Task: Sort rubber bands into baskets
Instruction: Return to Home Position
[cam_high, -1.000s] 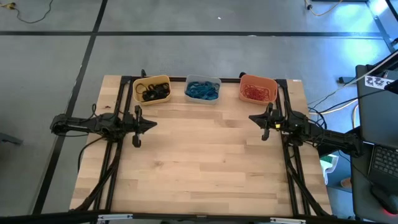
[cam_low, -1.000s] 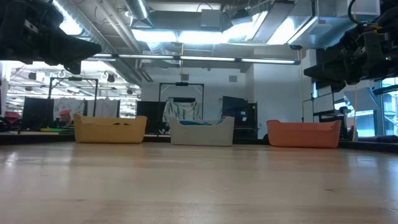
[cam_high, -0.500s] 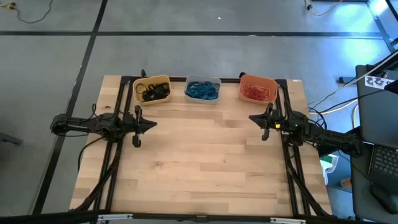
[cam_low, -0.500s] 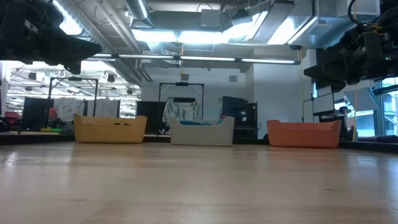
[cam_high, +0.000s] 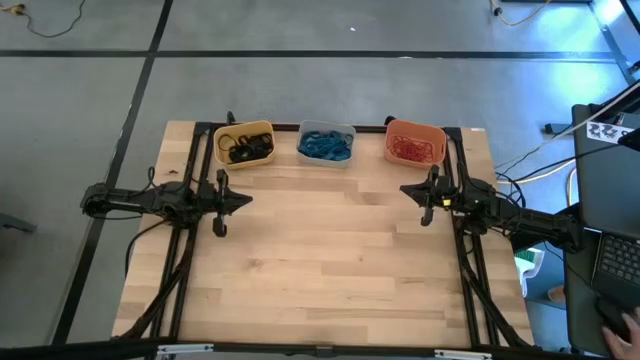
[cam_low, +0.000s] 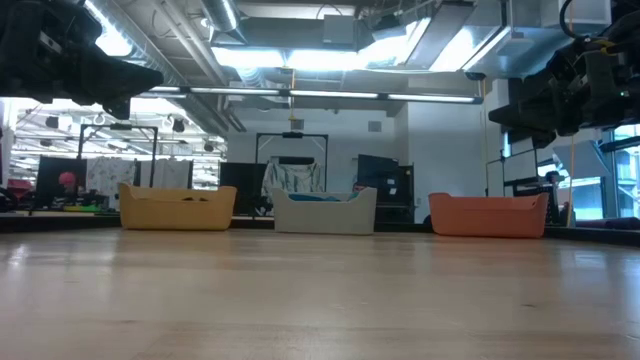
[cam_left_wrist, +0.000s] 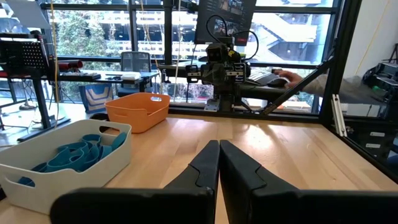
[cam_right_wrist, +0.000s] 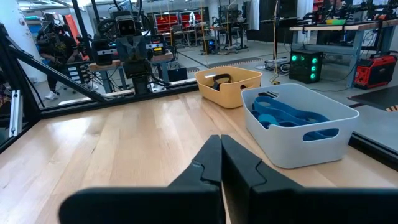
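Left tool (cam_left_wrist: 219, 144) clenched, empty, at my table (cam_high: 330, 260) edge | right tool (cam_right_wrist: 221, 138) likewise, opposite edge | rubber bands (cam_high: 325, 146) lie colour-sorted in baskets (cam_high: 243, 127) | step: homing, I judge sorting done | next: park both arms

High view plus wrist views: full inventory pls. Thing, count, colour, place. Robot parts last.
table: 1, pale wood, under both arms.
yellow basket: 1, yellow, far edge, left end of the row.
pale grey basket: 1, pale grey, far edge, middle.
orange basket: 1, orange, far edge, right end.
black rubber bands: a pile, too tangled to count, black, in the yellow basket.
blue rubber bands: a pile, blue, in the pale grey basket.
red-orange rubber bands: a pile, red-orange, in the orange basket.
person's hand: 1, beyond the table, behind the right arm.
left gripper: 1, dark, shut and empty, above the table's left side.
right gripper: 1, dark, shut and empty, above the table's right side.
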